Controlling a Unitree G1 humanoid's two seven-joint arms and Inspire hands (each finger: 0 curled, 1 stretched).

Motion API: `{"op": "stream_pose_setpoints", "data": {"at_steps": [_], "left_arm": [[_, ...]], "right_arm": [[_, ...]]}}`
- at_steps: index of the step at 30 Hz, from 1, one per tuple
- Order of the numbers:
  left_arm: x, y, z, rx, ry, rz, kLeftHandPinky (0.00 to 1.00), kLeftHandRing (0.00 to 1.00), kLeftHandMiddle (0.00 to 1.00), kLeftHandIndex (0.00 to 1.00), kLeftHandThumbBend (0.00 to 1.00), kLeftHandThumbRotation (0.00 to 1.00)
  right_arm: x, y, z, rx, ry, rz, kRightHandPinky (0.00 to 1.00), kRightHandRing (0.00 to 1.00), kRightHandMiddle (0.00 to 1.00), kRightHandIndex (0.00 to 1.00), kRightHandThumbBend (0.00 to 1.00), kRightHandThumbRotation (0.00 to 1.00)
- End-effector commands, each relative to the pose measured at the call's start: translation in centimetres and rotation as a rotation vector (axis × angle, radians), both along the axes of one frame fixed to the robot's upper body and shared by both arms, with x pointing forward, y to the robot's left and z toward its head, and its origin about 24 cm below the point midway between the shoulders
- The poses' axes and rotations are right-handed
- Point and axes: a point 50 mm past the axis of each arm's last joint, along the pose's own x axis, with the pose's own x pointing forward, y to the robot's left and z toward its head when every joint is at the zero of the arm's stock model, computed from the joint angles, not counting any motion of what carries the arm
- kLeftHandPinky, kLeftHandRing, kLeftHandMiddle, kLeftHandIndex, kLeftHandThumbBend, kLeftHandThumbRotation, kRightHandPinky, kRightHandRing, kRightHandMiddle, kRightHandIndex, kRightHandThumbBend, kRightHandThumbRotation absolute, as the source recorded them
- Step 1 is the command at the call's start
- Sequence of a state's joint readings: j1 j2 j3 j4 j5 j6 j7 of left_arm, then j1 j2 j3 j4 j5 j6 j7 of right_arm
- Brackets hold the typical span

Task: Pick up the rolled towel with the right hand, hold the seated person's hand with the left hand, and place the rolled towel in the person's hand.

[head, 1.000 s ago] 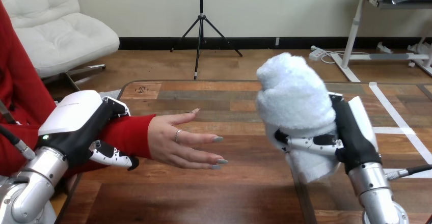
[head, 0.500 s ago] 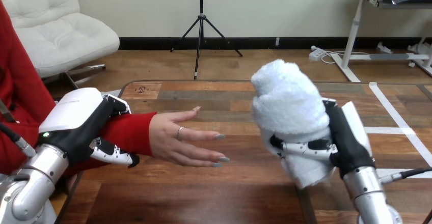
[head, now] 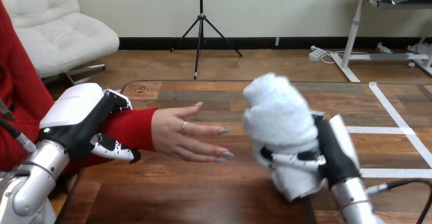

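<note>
A white rolled towel (head: pixel 279 119) stands upright above the table, with my right hand (head: pixel 326 155) shut round its lower half from the right. Its near side is a short gap from the person's fingertips. The person's hand (head: pixel 183 135) reaches in from the left, open, palm turned away from me, fingers pointing right. My left hand (head: pixel 84 122) is curled round the person's red-sleeved forearm (head: pixel 127 130) just behind the wrist, thumb underneath.
The wooden table (head: pixel 204 193) stretches across the view, with white tape lines (head: pixel 402 132) on its right part. The person's red-sleeved arm comes in along the left edge.
My right hand has carried the towel left and lower, toward the person's fingertips. The person's hand has shifted slightly right. My left hand has kept its grip.
</note>
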State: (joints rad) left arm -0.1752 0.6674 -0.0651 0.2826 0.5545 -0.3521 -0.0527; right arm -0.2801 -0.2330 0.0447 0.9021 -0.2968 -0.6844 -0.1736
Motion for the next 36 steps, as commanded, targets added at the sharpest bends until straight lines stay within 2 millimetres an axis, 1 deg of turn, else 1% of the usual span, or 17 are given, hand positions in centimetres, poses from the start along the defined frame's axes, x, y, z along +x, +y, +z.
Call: {"op": "stream_pose_setpoints", "data": {"at_steps": [1,9,22,36], "left_arm": [[2.4,-0.9,5.9,-0.052,-0.241,-0.043,0.30,0.34,0.38,0.36,0.82,0.00],[2.5,-1.1,5.9,-0.051,-0.243,-0.043,0.30,0.34,0.38,0.36,0.82,0.00],[2.7,-1.3,5.7,-0.066,-0.239,-0.042,0.30,0.34,0.38,0.37,0.83,0.00],[3.1,-1.6,5.4,-0.093,-0.224,-0.037,0.30,0.35,0.38,0.37,0.82,0.00]], "right_arm": [[3.4,2.2,3.8,0.029,-0.161,0.040,0.29,0.34,0.39,0.45,0.69,0.00],[3.7,3.1,3.4,0.033,-0.136,0.052,0.30,0.34,0.40,0.45,0.68,0.00],[4.0,4.6,3.1,0.064,-0.107,0.068,0.27,0.32,0.38,0.44,0.69,0.00],[4.2,6.0,3.3,0.097,-0.106,0.108,0.28,0.33,0.38,0.44,0.69,0.00]]}}
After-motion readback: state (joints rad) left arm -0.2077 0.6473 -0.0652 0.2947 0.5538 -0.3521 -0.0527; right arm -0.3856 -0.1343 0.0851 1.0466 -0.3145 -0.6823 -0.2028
